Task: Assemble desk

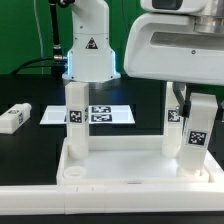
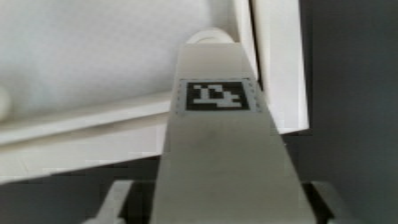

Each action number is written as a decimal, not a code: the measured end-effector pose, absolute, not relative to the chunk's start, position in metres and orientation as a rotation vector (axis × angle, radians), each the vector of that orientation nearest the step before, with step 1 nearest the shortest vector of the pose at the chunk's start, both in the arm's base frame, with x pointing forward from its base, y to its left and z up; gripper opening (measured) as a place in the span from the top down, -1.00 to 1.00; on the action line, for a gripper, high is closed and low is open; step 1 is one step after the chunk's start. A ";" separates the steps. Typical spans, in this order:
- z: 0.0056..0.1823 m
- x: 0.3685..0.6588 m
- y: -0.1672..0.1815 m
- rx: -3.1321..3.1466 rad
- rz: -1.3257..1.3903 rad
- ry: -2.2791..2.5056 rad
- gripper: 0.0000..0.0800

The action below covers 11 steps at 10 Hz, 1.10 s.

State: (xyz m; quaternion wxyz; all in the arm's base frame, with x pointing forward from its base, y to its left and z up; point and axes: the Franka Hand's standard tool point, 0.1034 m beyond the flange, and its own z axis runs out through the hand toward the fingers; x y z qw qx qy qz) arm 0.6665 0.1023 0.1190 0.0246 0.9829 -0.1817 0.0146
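a: what does the desk look like right now?

b: the desk top (image 1: 120,172) is a wide white plastic tray with a raised rim. it lies flat on the dark bench (image 1: 30,140) at the front of the exterior view. two white square posts stand upright on it. the left leg (image 1: 76,122) is at the back corner on the exterior view's left. the right leg (image 1: 197,128) is at the back corner on the exterior view's right. each has a black-and-white tag on the side facing the camera.

a: and the hand?

b: the hand (image 1: 190,108) sits over the upper part of a third leg, at the tray's front right corner. in the wrist view that leg runs straight out between the two fingers (image 2: 121,200), which lie against its sides, so the hand is pinching the leg. the leg's far end is at a rounded corner socket (image 2: 214,40) by the tray's rim. i cannot tell whether it is fully seated there.

a: anything else on the bench?

b: a fourth leg (image 1: 12,118) lies on its side at the exterior view's left, outside the tray and well apart from it. the marker board (image 1: 100,115) lies flat behind the tray, and the arm's white base (image 1: 88,45) stands behind that.
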 end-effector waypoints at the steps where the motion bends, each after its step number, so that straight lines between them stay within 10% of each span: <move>1: 0.119 0.666 0.102 3.022 0.047 -0.656 0.27; 11: 0.117 0.655 0.095 2.351 0.108 -2.089 0.27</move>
